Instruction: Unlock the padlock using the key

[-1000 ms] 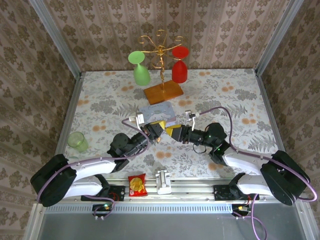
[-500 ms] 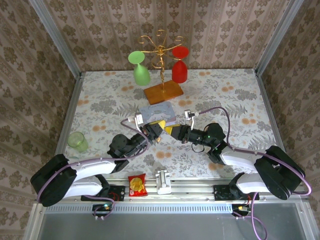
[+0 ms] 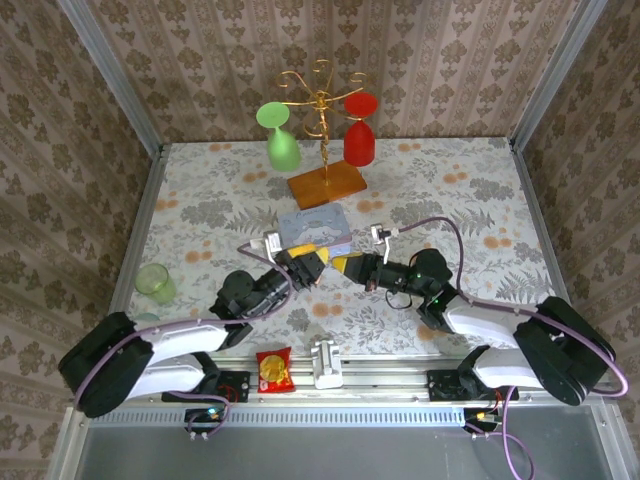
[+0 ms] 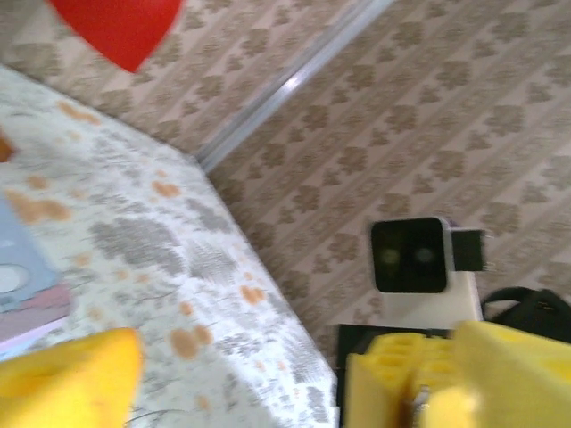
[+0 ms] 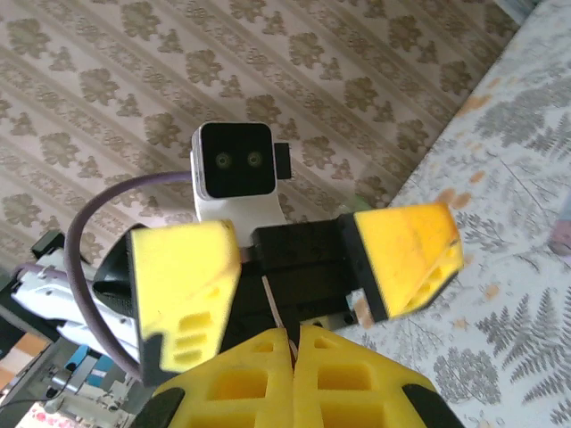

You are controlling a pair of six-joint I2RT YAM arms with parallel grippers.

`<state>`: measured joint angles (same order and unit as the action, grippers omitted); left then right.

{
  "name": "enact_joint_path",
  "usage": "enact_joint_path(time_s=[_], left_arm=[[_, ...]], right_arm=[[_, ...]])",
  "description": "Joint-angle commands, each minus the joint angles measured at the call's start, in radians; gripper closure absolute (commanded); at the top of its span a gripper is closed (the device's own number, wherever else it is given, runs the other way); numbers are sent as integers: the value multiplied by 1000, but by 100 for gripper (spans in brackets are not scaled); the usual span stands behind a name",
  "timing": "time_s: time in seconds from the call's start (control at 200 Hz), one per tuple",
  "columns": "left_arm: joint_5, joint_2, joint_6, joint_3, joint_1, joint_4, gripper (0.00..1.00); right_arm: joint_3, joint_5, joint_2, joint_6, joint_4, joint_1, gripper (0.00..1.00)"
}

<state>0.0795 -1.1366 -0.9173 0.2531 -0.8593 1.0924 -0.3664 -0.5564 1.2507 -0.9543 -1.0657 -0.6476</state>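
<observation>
A floral tablecloth (image 3: pixel 200 215) lies between wallpapered walls. From above, the left gripper (image 3: pixel 311 262) and right gripper (image 3: pixel 341 264) meet nose to nose just in front of the blue-grey tin box (image 3: pixel 314 226). In the left wrist view the left fingers (image 4: pixel 67 374) sit spread wide, with the right gripper's ridged pads facing in between them. In the right wrist view the right fingers (image 5: pixel 343 383) are pressed together on the key (image 5: pixel 274 305), a thin sliver whose long axis points at the open left gripper. What may be the padlock (image 5: pixel 359 308), a tan speck at one left finger's inner corner, lies off to the side of the key tip, too small to confirm
</observation>
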Motion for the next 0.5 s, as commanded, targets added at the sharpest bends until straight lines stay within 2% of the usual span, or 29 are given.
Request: enact_joint_path(time_s=[0.0,0.06,0.135,0.215,0.285,0.37,0.495], left_arm=[[-111,166,57,72,23,-459,0],[-180,215,151,167,20,-801,0],[-156,188,276,213,35,-937,0],[20,101,329,221,90,-915,1],[158,-4,349,252,132,-900,9],[194,-102,360,280,131,-880,18],[194,-229,356,296,134,-793,20]], right_arm=[[-7,103,-106,149,341,6,100],[-28,177,-151,220,539,6,100],[-41,264,-178,271,698,12,100],[-39,300,-169,292,770,24,100],[-18,296,-156,293,759,28,100],[10,307,-149,281,737,30,100],[29,323,-142,281,741,37,100]])
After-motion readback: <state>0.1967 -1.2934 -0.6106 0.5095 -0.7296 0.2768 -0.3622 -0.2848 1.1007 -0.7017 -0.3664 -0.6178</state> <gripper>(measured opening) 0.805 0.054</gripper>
